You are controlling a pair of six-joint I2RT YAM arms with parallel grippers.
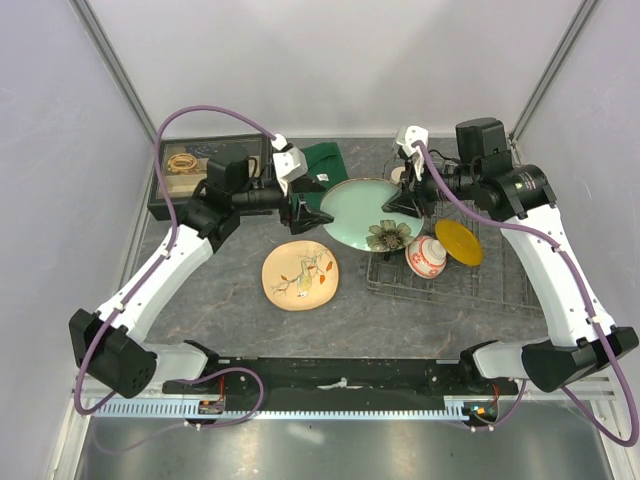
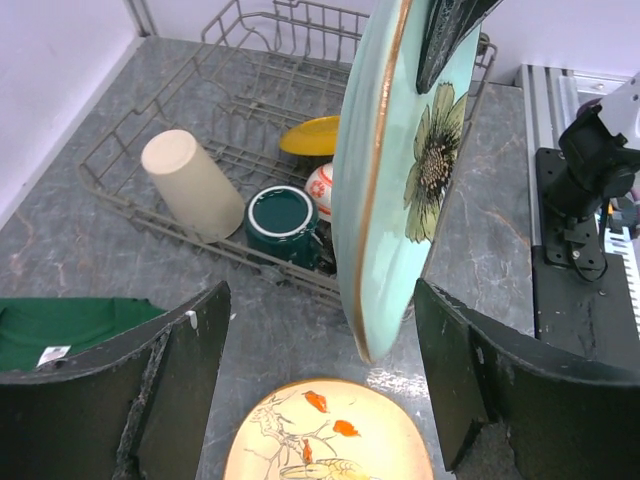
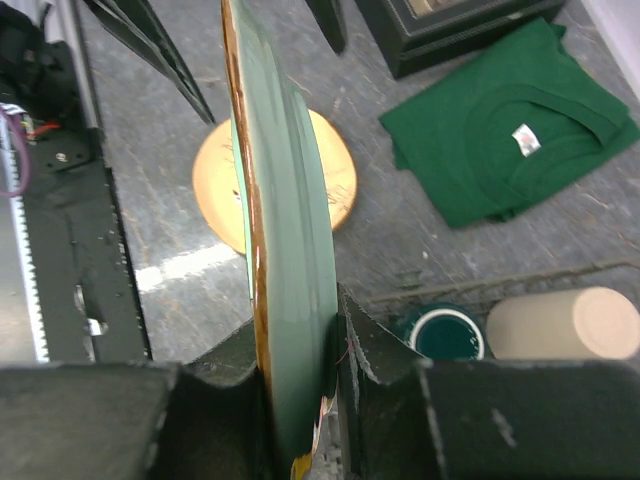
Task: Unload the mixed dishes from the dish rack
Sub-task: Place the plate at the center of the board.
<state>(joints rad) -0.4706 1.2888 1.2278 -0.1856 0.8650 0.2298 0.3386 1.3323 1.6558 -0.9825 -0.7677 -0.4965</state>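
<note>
My right gripper (image 1: 405, 196) is shut on the rim of the pale green floral plate (image 1: 358, 212) and holds it tilted between the rack and the left arm. In the right wrist view its pads (image 3: 365, 335) pinch the plate (image 3: 285, 220) edge-on. My left gripper (image 1: 303, 206) is open, and the plate's lower edge (image 2: 385, 200) hangs between its fingers (image 2: 185, 385) without touching them. The cream plate (image 1: 300, 275) lies on the table. The grey wire dish rack (image 1: 480, 285) holds the red-and-white bowl (image 1: 427, 257), yellow plate (image 1: 458, 241), beige tumbler (image 2: 192, 185) and dark green mug (image 2: 283, 222).
A folded green cloth (image 1: 326, 160) lies behind the left gripper. A black compartmented tray (image 1: 200, 168) stands at the back left. The black base rail (image 1: 330, 375) runs along the near edge.
</note>
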